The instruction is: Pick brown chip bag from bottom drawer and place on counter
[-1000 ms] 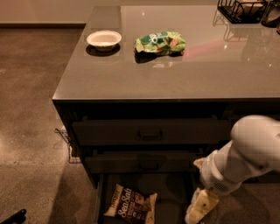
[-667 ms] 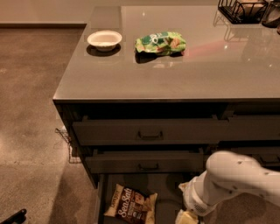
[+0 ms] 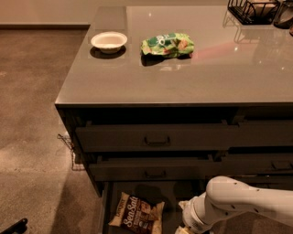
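Observation:
The brown chip bag point(image 3: 137, 214) lies flat on the floor of the open bottom drawer point(image 3: 105, 208), at its left side, with the "Sea Salt" script facing up. My white arm point(image 3: 238, 201) reaches in from the lower right over the drawer. My gripper point(image 3: 184, 230) is at the bottom edge of the view, just right of the bag and mostly cut off. The counter point(image 3: 183, 82) spreads above the drawer stack.
A green chip bag point(image 3: 167, 44) and a white bowl point(image 3: 109, 41) sit on the counter's far left part. A black wire basket point(image 3: 254, 10) stands at the back right. Two handled drawers point(image 3: 157, 137) sit above the open one. Brown floor lies to the left.
My arm has swung left and lower over the open drawer. The gripper has dropped toward the bottom edge, closer to the brown bag. The bag has not moved.

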